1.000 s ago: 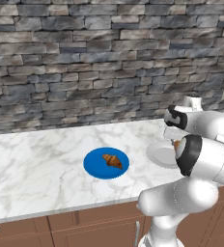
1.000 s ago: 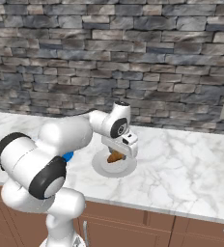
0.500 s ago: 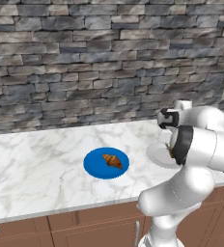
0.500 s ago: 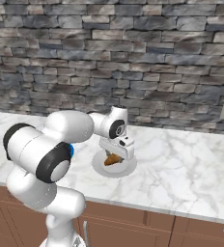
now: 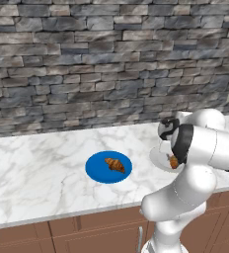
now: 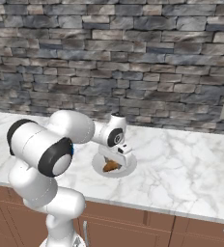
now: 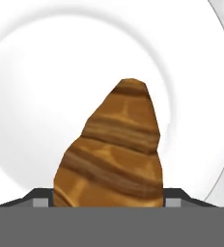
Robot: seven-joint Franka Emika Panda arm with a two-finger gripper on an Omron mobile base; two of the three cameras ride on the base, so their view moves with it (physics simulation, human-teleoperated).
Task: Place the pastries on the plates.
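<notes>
Left base view: one croissant lies on the blue plate, mid-counter. A second croissant sits over the white plate, mostly hidden behind the arm.

Right base view: gripper low over the white plate, croissant under it.

Hand view: croissant stands between the fingertips, white plate behind. Fingers pinch it.

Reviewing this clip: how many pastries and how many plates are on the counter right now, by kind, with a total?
Croissants: 2, one on the blue plate (croissant), one over the white plate between the gripper fingers (croissant).
Plates: 2, one blue, one white.
Total: 4.
</notes>
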